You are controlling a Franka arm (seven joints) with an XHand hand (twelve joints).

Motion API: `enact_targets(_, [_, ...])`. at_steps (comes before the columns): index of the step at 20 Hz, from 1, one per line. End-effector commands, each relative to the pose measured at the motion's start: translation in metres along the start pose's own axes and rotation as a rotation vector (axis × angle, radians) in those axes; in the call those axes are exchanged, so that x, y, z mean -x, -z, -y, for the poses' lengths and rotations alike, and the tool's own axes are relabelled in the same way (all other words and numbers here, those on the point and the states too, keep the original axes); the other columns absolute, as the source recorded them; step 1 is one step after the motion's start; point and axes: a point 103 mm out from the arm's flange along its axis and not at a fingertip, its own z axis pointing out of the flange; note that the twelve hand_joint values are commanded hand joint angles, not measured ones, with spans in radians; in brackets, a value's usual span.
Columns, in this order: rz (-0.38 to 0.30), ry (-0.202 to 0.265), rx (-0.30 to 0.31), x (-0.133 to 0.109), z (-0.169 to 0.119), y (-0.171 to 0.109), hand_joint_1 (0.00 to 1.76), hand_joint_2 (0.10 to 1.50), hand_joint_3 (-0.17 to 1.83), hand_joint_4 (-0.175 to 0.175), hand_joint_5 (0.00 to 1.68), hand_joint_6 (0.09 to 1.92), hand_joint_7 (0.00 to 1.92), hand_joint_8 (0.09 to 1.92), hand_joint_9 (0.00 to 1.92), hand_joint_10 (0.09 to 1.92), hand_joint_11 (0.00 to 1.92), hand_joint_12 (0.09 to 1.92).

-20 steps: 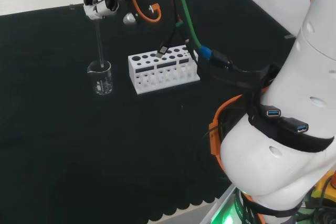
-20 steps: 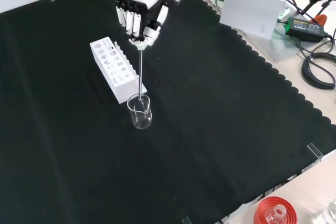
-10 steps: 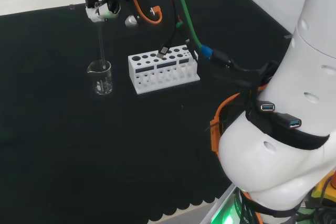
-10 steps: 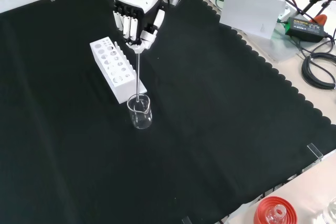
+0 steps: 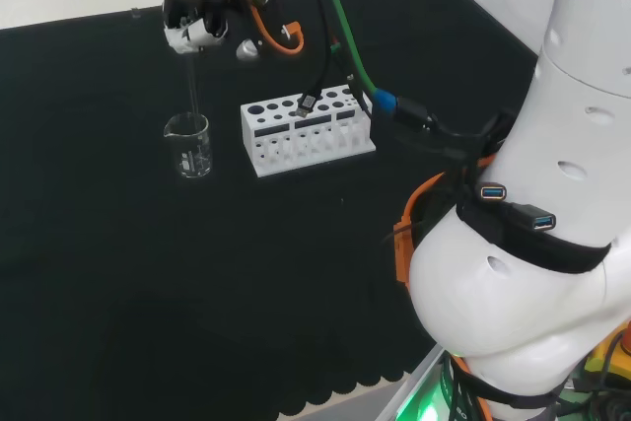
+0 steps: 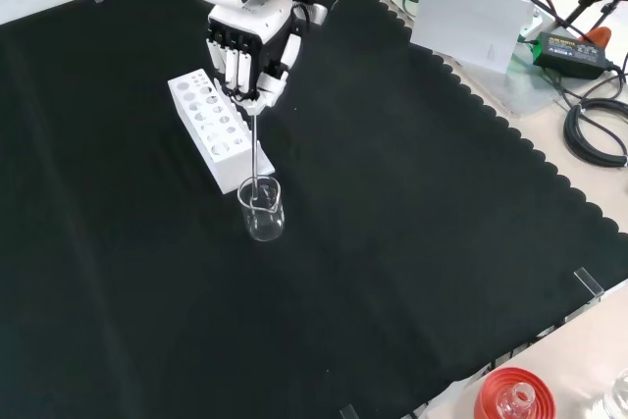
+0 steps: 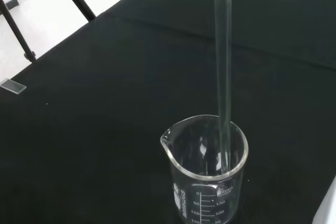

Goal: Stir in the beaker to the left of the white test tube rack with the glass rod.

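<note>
Hand [image 6: 247, 58], fingers curled round the clear glass rod [image 6: 255, 149], has drifted left in the front view; rod tip stays inside the clear glass beaker [image 6: 262, 209] beside the white test tube rack [image 6: 214, 127]: rod still being lowered.

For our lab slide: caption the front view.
Hand holds glass rod upright in beaker beside white test tube rack.
</note>
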Motion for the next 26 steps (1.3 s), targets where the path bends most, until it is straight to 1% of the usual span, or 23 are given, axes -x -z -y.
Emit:
enact_targets(1, [0.000, 0.024, -0.027, -0.002, -0.014, -0.027, 1.32, 1.09, -0.17, -0.175, 1.23, 0.38, 1.29, 0.78, 1.64, 0.53, 1.52, 0.70])
enact_targets(8, [-0.009, 0.049, -0.046, -0.008, -0.020, -0.037, 1.32, 1.09, -0.17, -0.175, 1.23, 0.38, 1.29, 0.78, 1.64, 0.53, 1.52, 0.70])
enact_targets(12, [-0.010, 0.061, -0.045, -0.013, -0.026, -0.033, 1.32, 1.09, -0.17, -0.175, 1.23, 0.38, 1.29, 0.77, 1.64, 0.53, 1.52, 0.70])
enact_targets(14, [-0.008, 0.062, -0.047, -0.013, -0.029, -0.030, 1.32, 1.09, -0.17, -0.175, 1.23, 0.38, 1.29, 0.77, 1.64, 0.53, 1.52, 0.70])
enact_targets(16, [0.011, 0.058, -0.060, -0.010, -0.030, -0.031, 1.32, 1.09, -0.17, -0.175, 1.23, 0.38, 1.29, 0.77, 1.64, 0.53, 1.52, 0.70])
enact_targets(20, [0.003, 0.050, -0.065, -0.007, -0.032, -0.028, 1.32, 1.09, -0.17, -0.175, 1.23, 0.38, 1.29, 0.77, 1.64, 0.53, 1.52, 0.70])
enact_targets(22, [-0.012, 0.044, -0.069, -0.002, -0.032, -0.028, 1.32, 1.09, -0.17, -0.175, 1.23, 0.38, 1.29, 0.77, 1.64, 0.53, 1.52, 0.70])
enact_targets(24, [-0.032, 0.039, -0.069, 0.012, -0.033, -0.026, 1.32, 1.09, -0.17, -0.175, 1.23, 0.38, 1.29, 0.77, 1.64, 0.53, 1.52, 0.70])
enact_targets(26, [-0.027, 0.031, -0.065, 0.025, -0.028, -0.023, 1.32, 1.09, -0.17, -0.175, 1.23, 0.38, 1.29, 0.77, 1.64, 0.53, 1.52, 0.70])
